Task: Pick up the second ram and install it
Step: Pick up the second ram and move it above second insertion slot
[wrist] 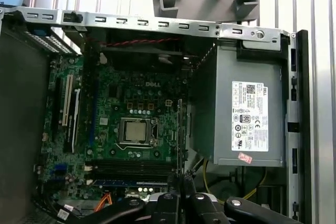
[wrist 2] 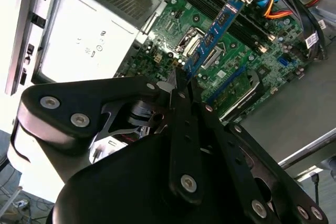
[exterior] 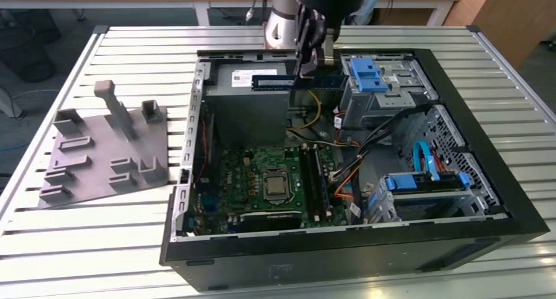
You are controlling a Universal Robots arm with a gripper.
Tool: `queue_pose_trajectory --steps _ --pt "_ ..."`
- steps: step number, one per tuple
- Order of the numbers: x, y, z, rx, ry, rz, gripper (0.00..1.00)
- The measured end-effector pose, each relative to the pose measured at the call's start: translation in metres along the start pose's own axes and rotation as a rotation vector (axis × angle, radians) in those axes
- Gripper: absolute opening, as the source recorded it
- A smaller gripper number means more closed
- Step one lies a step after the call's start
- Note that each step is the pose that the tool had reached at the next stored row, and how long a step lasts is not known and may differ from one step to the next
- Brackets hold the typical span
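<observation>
An open computer case [exterior: 304,266] lies on its side on a slatted metal desk [exterior: 130,247]. A grey moulded fixture [exterior: 104,156] sits beside it on the exterior view's left.

The robot's gripper [exterior: 311,74] hangs over the far end of the case, above the gap beside the grey power supply [exterior: 247,110]. It holds the second ram [exterior: 276,83], a thin blue-green stick with a white label. The stick is level in the air, well apart from the green motherboard [exterior: 260,182] and its long black memory slots [exterior: 313,175].

The step in hand looks like carrying the stick to a free slot. To do it well, the stick should stay level and untwisted, with its contact edge facing down. It now lies crosswise to the slots, so it likely needs turning to match them. It should also keep clear of the loose cables [exterior: 374,133] beside the slots.

In the second wrist view the fingers [wrist 2: 184,124] are clenched almost together on the stick's flat faces. They touch nothing else.
</observation>
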State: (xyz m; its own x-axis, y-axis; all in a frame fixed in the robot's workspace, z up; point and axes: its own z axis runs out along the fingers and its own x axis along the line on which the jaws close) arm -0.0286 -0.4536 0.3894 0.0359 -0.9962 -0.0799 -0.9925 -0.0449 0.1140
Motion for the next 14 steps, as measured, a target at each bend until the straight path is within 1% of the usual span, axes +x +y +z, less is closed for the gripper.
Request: queue_pose_trajectory --steps 4,8,14 --pt "0.0067 -0.0035 0.0003 -0.0001 -0.0001 0.001 0.14" --pt "0.0125 -0.0057 0.0026 0.0002 -0.0009 0.004 0.14" --pt "0.0182 -0.0067 0.011 0.0021 -0.01 0.023 0.14"
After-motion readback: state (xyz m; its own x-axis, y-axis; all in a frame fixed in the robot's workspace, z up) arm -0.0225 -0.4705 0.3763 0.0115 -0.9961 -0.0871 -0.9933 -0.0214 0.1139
